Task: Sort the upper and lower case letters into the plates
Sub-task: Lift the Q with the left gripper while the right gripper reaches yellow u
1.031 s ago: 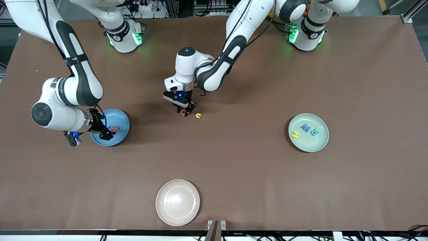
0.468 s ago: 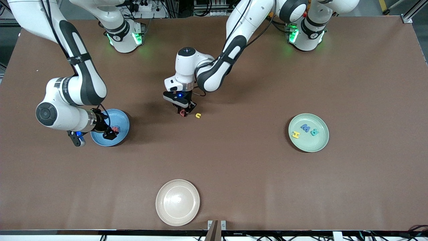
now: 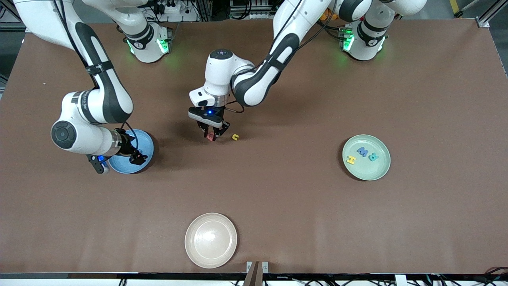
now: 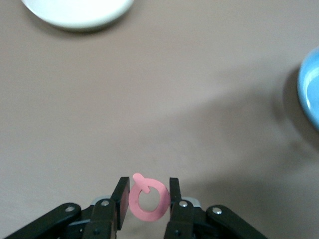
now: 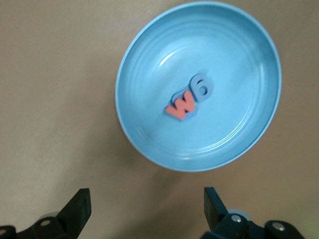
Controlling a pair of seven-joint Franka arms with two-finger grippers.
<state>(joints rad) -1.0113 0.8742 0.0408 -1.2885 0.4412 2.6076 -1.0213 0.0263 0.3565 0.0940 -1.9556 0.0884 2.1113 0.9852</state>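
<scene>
Since the left hand pinches the small pink foam Q only by its edges above the brown counter, it could twist free; the right hand hangs wide, empty, by the bright blue plastic plate.

A robotics lab: two white Franka arms bolted to a brown-covered counter, their bases glowing green at twelve o'clock, with cables, a power strip and aluminium framing past the edge.
</scene>
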